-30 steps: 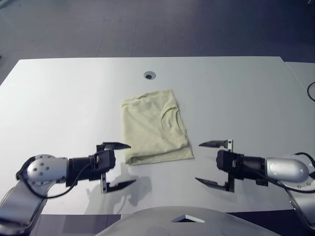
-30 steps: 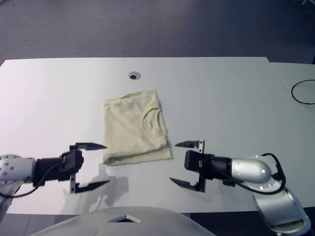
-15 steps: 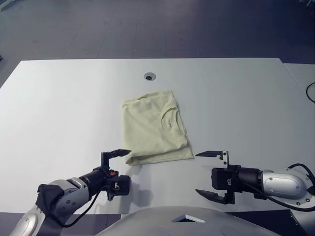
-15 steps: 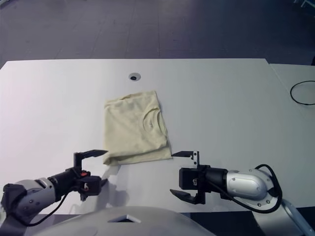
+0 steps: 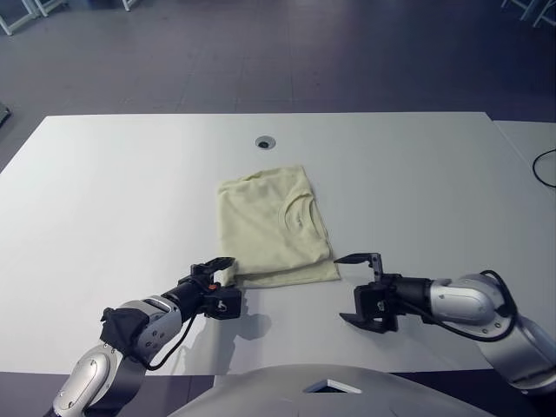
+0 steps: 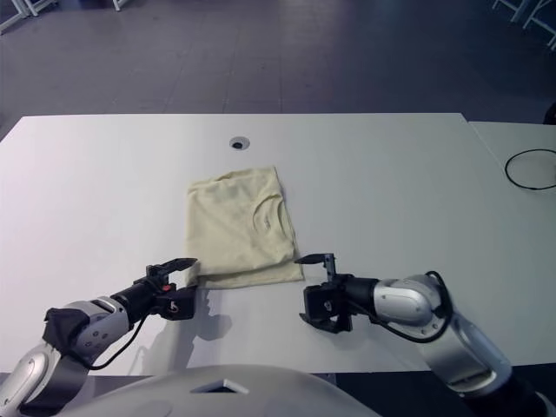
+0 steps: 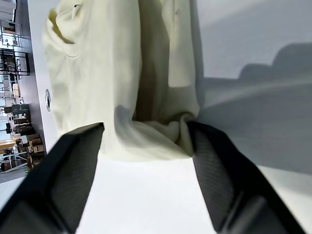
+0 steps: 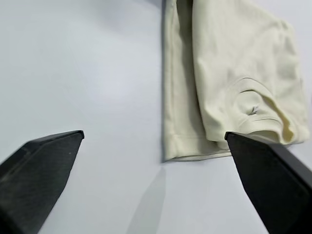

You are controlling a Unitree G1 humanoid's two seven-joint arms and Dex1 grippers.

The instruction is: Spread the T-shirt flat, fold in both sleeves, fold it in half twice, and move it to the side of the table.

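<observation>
Folded pale-yellow T-shirt (image 5: 274, 226) is lying mid-desk (image 5: 104, 191), collar facing up. Left hand (image 5: 224, 276) is sitting low at the shirt's near left corner, fingers half open and closing, with the corner lying between them, not pinched. Right hand (image 5: 340, 288) is hovering just beside the near right corner, fingers wide, holding nothing. Cable hole (image 5: 265, 142) is sitting beyond the shirt.

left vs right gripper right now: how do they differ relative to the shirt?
The left gripper is at the near-left corner of the T-shirt, with fabric between its fingers; the right gripper sits short of the near-right corner, over bare table. The left gripper points diagonally forward into its corner; the right gripper points sideways toward the robot's left. Shared: neither closed, both low by the shirt's near edge.
</observation>
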